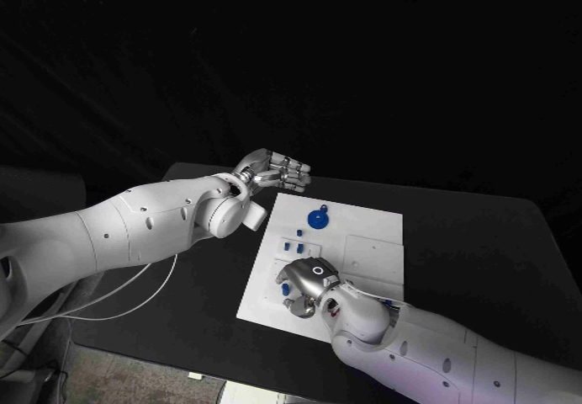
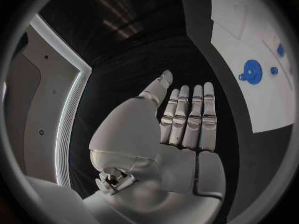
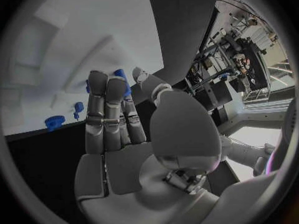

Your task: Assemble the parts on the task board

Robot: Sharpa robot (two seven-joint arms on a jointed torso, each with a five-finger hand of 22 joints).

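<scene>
We are seeing our right hand (image 1: 306, 286) sitting over the near left part of the task board (image 1: 364, 220), its fingers held straight and close around a small blue peg (image 3: 122, 79), though we cannot tell if it is holding it. Our left hand (image 1: 274, 172) is waiting flat and holding nothing just past the board's far left corner, near the round blue gear (image 1: 318, 220) lying flat.

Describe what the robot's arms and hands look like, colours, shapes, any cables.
Both arms are smooth white shells with rounded joints and small dark dots along the casing. Each ends in a silver metallic hand, the left hand and right hand, with segmented fingers and pale tips. The right hand carries a small white ring mark on its back. Thin white cables loop under the left arm.
</scene>
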